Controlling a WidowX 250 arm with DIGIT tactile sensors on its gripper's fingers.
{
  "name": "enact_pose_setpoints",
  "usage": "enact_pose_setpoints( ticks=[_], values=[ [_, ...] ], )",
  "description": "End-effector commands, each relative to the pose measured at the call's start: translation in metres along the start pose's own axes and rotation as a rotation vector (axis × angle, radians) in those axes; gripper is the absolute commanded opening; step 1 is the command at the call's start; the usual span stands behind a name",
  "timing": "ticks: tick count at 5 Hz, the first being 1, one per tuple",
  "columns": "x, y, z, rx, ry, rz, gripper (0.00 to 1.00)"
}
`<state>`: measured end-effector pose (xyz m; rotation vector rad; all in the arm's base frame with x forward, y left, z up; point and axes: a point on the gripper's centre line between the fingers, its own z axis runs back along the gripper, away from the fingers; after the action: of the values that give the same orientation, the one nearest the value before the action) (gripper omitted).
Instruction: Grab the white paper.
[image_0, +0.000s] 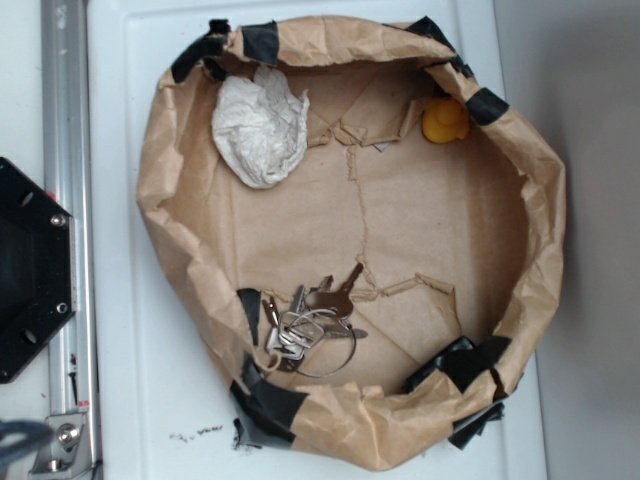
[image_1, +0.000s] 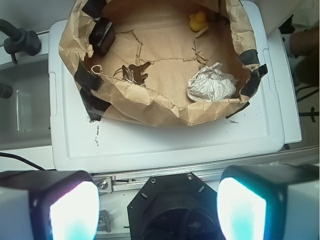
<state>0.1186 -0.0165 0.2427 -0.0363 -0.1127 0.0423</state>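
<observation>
- The white paper (image_0: 260, 125) (image_1: 211, 84) is a crumpled wad lying on the floor of the brown paper bag (image_0: 350, 40) (image_1: 145, 102), close against the bag's inner wall.
- In the wrist view it sits ahead of the claw (image_1: 157, 207) and off to the right, well apart from it, just past the bag's near rim.
- The claw's two fingers (image_1: 242, 207) fill the bottom corners of the wrist view, spread wide with nothing between them.
- A bunch of keys (image_0: 310, 325) (image_1: 132, 74) on a wire ring rests on the bag floor, ahead and slightly left of the claw, well apart from the paper.
- A small yellow duck (image_0: 445, 120) (image_1: 198, 21) sits at the far side of the bag, beyond the paper.
- Black tape (image_0: 265, 400) (image_1: 87, 92) patches the bag's rolled rim in several places.
- The bag stands on a white lid (image_0: 150, 400) (image_1: 165, 145) that serves as the bench.
- A black hexagonal base (image_0: 30, 270) (image_1: 175, 207) lies between the claw's fingers, beside a metal rail (image_0: 65, 120).
</observation>
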Motion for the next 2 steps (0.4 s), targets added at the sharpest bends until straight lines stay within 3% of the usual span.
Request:
enact_pose_setpoints(
  ticks=[1,2],
  values=[
    [0.0,0.0,0.0,0.0,0.0,0.0,1.0],
    [0.048,0.009,-0.02,0.05,-0.012,-0.101,1.0]
  ],
)
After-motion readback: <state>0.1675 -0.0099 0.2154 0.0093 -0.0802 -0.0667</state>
